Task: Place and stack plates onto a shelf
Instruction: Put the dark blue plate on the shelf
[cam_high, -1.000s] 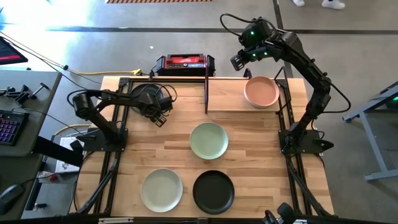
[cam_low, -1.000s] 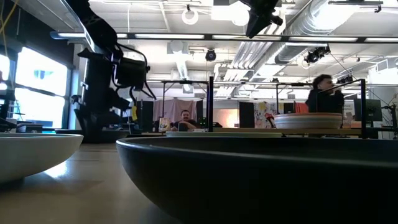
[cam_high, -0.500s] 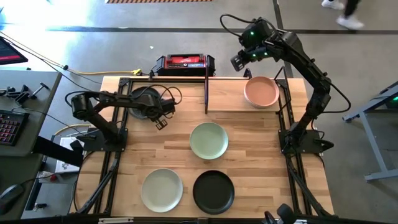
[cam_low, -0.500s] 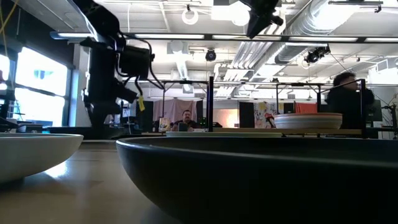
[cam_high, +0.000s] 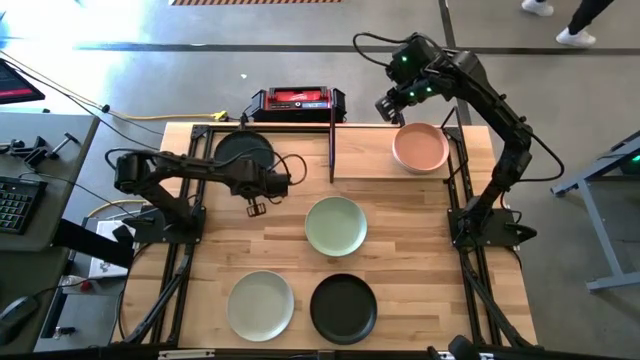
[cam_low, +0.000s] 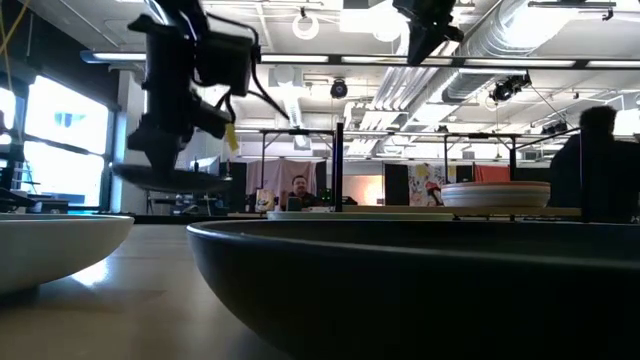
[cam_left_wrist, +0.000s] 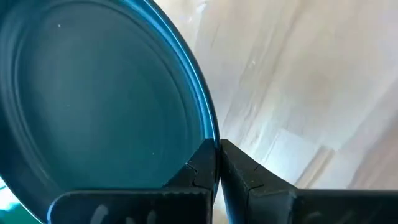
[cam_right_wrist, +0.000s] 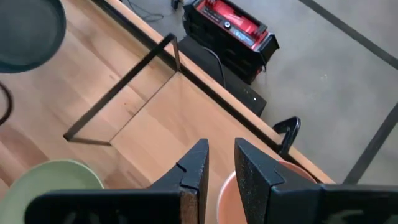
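Because the black plate (cam_high: 243, 152) is a shallow, rigid disc with a smooth matte face, you can only take it by the rim, and that is where the left gripper (cam_left_wrist: 217, 163) has it: the fingers are clenched on the edge, one above and one below. It looks stiff enough not to flex, but held at one point on the rim it will want to droop and swing, so judge it as fairly light yet brittle and ready to slip if you move sharply. In the low view it hangs clear of the table (cam_high: 420, 240), roughly level, under the left arm.

Seen from above, the plate sits at about ten o'clock on the table, with the gripper on its rim at the plate's four o'clock. The shelf (cam_high: 370, 160) lies at about one o'clock, and the peach plate (cam_high: 420, 148) already rests on it. The right gripper (cam_high: 392, 106) hovers just beyond that plate at its eleven o'clock, fingers slightly apart and holding nothing. A green plate (cam_high: 336, 226) sits near the centre, a pale plate (cam_high: 260, 305) at seven o'clock and a second black plate (cam_high: 343, 308) at six.

A second ago the left fingers stood partly open at this plate; now they have closed, the arm has reached further towards the centre, and the plate has come off the wood. The right arm has barely shifted.
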